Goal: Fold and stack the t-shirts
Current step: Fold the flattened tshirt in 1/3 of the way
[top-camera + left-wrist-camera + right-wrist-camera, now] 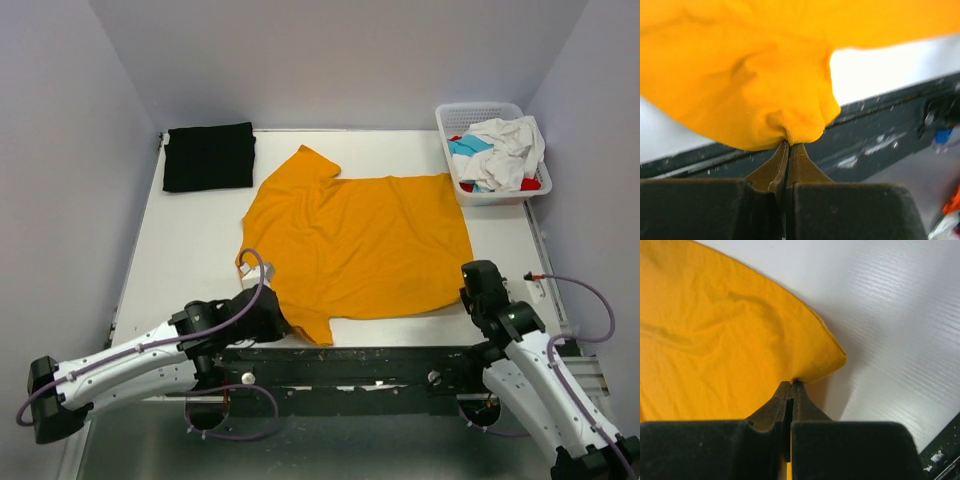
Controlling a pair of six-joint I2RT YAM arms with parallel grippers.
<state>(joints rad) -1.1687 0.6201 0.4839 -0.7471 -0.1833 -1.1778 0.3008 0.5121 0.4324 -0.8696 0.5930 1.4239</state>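
The mustard-orange t-shirt [360,240] lies spread flat in the middle of the white table, collar to the left and hem to the right. My left gripper [283,322] is shut on the shirt's near sleeve [790,117] at the table's front edge. My right gripper [470,290] is shut on the shirt's near hem corner [827,360]. A black t-shirt [209,156] lies folded at the back left. White, teal and red shirts [497,152] are heaped in the basket.
The white lattice basket [449,140] stands at the back right corner. A dark metal rail [360,362] runs along the table's near edge, just under both grippers. Grey walls close in the back and sides.
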